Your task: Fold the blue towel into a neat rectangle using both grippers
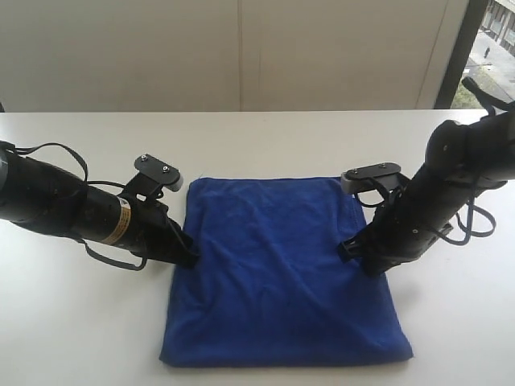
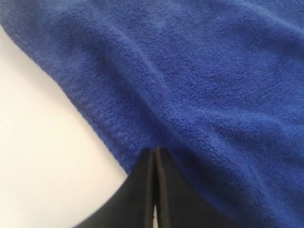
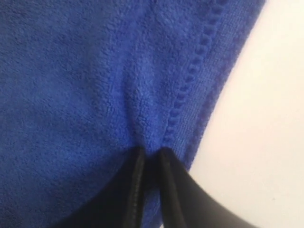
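Pinching one hem of the royal-blue rectangular microfibre towel (image 1: pixel 282 273) is the black metal right gripper (image 3: pixel 151 151); the black left gripper (image 2: pixel 155 149) sits clenched against the opposite hem.

Exterior overlooks towel (image 1: pixel 282 265); wrist views (close-up) share it.

I read this as a robotics lab or test room in an office-type building. A black left arm (image 1: pixel 56 201) and right arm (image 1: pixel 451 185), cables looped along them, work at a plain white table (image 1: pixel 265 133) with one towel (image 1: pixel 278 265) spread on it, which looks like a staged bench. Behind the table stands a pale wall (image 1: pixel 161 52) of flat panels with thin vertical seams. At the far right a dark-framed window (image 1: pixel 495 52) lets in daylight and looks down on grey pavement, so the room seems to sit above street level.
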